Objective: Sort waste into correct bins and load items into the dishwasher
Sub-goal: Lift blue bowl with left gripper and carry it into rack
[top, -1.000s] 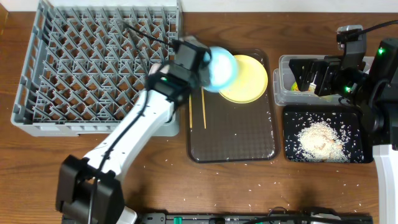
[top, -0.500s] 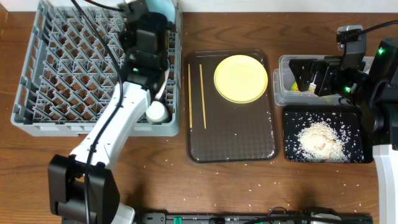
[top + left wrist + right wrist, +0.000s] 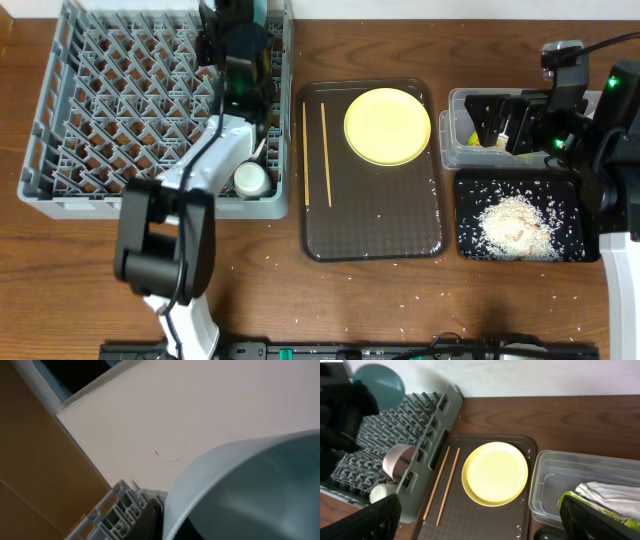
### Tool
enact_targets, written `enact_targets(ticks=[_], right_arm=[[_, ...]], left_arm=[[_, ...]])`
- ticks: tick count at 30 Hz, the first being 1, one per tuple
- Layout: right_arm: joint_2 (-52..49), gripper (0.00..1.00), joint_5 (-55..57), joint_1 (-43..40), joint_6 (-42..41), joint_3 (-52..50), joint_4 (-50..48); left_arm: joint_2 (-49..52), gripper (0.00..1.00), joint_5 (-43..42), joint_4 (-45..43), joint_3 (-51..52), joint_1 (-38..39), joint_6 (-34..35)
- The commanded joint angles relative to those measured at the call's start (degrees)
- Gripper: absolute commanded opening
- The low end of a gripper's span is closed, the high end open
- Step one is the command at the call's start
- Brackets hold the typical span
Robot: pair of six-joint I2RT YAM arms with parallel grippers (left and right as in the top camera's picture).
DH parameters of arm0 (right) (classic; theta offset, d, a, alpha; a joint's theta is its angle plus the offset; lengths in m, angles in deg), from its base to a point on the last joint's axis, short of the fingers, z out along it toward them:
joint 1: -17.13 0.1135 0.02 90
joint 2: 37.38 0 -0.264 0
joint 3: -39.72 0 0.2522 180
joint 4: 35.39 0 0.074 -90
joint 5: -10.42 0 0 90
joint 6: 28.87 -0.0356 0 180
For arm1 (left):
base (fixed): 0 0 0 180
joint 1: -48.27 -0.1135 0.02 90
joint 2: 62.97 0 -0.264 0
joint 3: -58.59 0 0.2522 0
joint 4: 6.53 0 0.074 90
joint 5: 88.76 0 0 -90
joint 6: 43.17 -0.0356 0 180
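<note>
Dish rack point(image 3: 120, 110) is being loaded at its far right corner, where light blue bowl point(image 3: 379, 385) is held on edge, clamped by left gripper point(image 3: 240, 22). It should be lowered between pegs before release. Right gripper point(image 3: 488, 125), spread wide and empty, is poised over clear tub point(image 3: 547, 485).

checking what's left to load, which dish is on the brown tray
The round yellow plate, flat on the brown tray; the blue bowl is held up at the grey rack, the white bowl and cup sit in it.

Bright even light, soft shadows, left-wrist foreground out of focus
</note>
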Motion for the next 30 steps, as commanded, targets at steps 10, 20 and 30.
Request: enact_targets(ticks=[10,20,30], right_arm=[[0.0,0.99,0.2,-0.3,0.8,0.4,0.0],[0.0,0.99,0.2,-0.3,0.8,0.4,0.0],[0.0,0.99,0.2,-0.3,0.8,0.4,0.0]], left_arm=[[11.5,0.07,1.2,-12.2,-0.3,-1.2,-10.5],[11.1,0.07,1.1,0.3,-3.9,-1.9,-8.9],[11.1,0.07,0.5,24.0,-18.6,-1.9,-5.1]])
